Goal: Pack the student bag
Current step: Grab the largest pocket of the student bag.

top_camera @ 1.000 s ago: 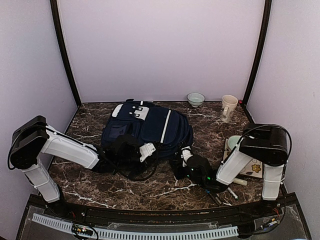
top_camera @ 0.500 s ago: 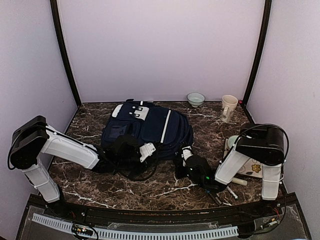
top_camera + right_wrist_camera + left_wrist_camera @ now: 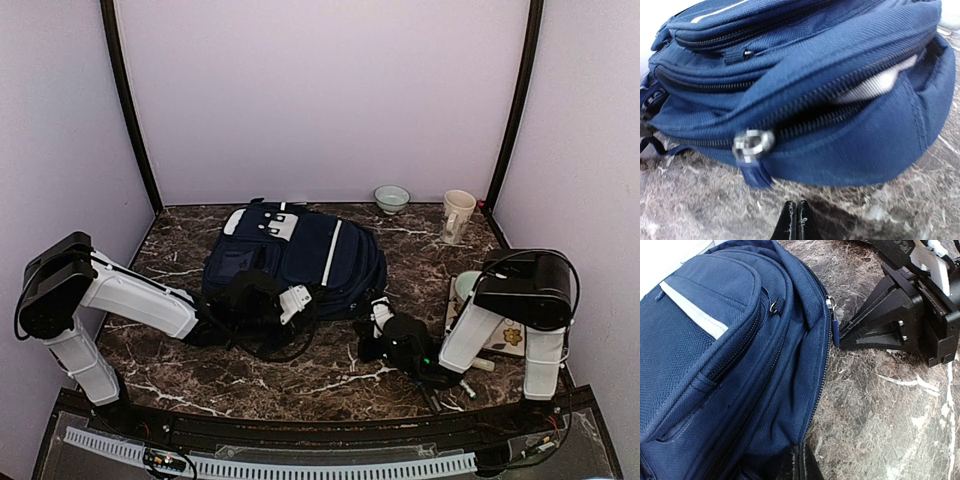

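Observation:
The student bag [image 3: 300, 252] is a navy-blue backpack with a white stripe, lying flat in the middle of the table. My left gripper [image 3: 318, 303] is shut, its tips [image 3: 802, 466] right against the bag's near hem [image 3: 790, 405]. My right gripper [image 3: 366, 338] is shut and empty [image 3: 795, 221], low over the marble just short of the bag's side. A silver zip slider with a blue pull [image 3: 753, 146] hangs up and left of its tips. To the slider's right the zip gapes, and something white [image 3: 875, 84] shows inside. The same pull shows in the left wrist view [image 3: 833, 329], next to the right gripper [image 3: 900, 320].
A small bowl [image 3: 391, 198] and a cream mug [image 3: 458, 215] stand at the back right. A green cup [image 3: 466, 285], a flowered notebook [image 3: 506, 336] and pens [image 3: 462, 384] lie by the right arm. Walls close in the table on three sides.
My right gripper has drawn back a little from the bag, toward the right and the near edge. The left arm and the bag have not moved.

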Motion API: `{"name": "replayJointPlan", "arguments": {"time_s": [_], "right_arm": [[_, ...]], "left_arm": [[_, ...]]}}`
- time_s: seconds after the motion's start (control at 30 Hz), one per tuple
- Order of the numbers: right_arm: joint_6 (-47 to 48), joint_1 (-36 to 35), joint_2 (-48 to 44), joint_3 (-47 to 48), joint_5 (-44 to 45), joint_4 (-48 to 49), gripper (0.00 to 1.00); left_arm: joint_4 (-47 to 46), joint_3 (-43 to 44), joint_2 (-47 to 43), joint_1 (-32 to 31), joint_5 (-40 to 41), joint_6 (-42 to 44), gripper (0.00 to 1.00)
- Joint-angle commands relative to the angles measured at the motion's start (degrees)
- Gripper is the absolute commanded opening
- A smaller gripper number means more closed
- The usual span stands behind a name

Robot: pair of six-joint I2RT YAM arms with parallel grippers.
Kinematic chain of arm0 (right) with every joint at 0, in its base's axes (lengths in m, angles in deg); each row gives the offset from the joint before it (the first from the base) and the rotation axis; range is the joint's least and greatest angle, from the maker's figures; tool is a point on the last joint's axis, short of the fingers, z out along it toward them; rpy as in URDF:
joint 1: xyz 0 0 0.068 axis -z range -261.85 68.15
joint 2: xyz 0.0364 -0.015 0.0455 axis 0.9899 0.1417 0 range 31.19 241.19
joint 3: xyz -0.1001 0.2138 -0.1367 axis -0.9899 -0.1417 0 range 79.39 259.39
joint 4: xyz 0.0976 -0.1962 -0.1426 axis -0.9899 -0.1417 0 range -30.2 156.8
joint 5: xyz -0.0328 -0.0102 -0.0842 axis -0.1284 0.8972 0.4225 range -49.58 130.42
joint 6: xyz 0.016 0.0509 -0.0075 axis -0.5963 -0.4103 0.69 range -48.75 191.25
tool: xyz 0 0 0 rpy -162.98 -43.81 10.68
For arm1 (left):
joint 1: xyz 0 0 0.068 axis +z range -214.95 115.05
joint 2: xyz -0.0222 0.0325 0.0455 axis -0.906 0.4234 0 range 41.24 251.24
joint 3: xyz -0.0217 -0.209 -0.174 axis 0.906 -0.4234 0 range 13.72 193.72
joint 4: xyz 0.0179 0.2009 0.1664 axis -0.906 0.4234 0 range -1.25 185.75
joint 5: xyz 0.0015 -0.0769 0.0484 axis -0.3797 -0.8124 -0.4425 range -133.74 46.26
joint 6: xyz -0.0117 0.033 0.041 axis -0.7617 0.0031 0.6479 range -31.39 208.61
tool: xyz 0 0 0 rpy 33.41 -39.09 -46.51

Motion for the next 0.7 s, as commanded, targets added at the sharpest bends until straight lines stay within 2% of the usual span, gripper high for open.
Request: {"name": "replayJointPlan", "arguments": {"time_s": [0.0,0.3,0.33,0.43,0.47,0.57,0.67], "right_arm": [[-0.41,0.28,-3.20,-2.37,-2.56,3.03,0.00],[-0.45,0.33,-6.04,-4.65,-5.67,3.61,0.00],[-0.14,0.38,-6.12,-4.49,-6.19,3.54,0.05],[0.26,0.36,-6.34,-3.99,-5.59,3.37,0.38],[0.48,0.41,-6.25,-3.86,-5.08,3.66,0.45],[1.35,0.74,-5.75,-2.54,-3.97,3.42,0.51],[1.55,1.58,-5.30,-1.60,-2.95,3.49,0.51]], "left_arm": [[-0.68,-0.31,-3.70,-1.49,-1.55,-1.69,0.00],[-0.59,-1.03,-3.93,-1.56,-2.37,-3.24,0.00],[-0.60,-1.08,-3.98,-1.64,-2.50,-3.37,0.00],[-0.67,-1.07,-4.26,-1.73,-2.69,-3.37,0.00],[-0.68,-1.04,-4.31,-1.74,-2.75,-3.43,0.00],[-0.68,-1.04,-4.47,-1.80,-2.98,-3.40,0.00],[-0.45,-0.95,-4.64,-1.87,-3.13,-3.35,0.00]]}}
